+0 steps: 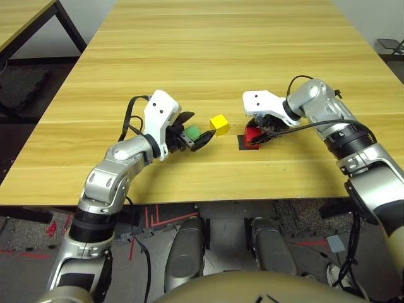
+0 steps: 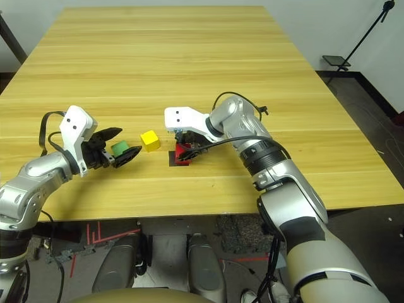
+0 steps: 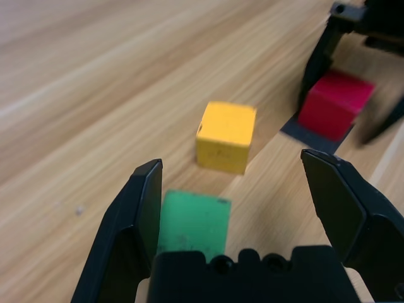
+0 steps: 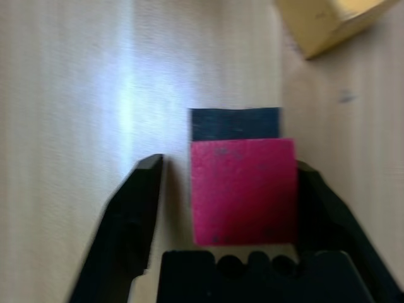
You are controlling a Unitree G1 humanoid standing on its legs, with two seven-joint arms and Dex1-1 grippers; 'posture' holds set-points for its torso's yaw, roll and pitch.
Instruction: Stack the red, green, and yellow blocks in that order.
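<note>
Red block (image 4: 243,191) on black patch (image 4: 235,124) near table's (image 1: 208,57) front edge, between right gripper's (image 4: 227,208) parted fingers: one finger (image 4: 136,214) clear of it, the other (image 4: 328,208) close against its side, contact unclear. Not lifted. Yellow block (image 1: 219,124) just left of red, standing apart. Green block (image 3: 192,222) further left, on the wood between left gripper's (image 3: 252,208) fingers, spread wide and touching nothing.
</note>
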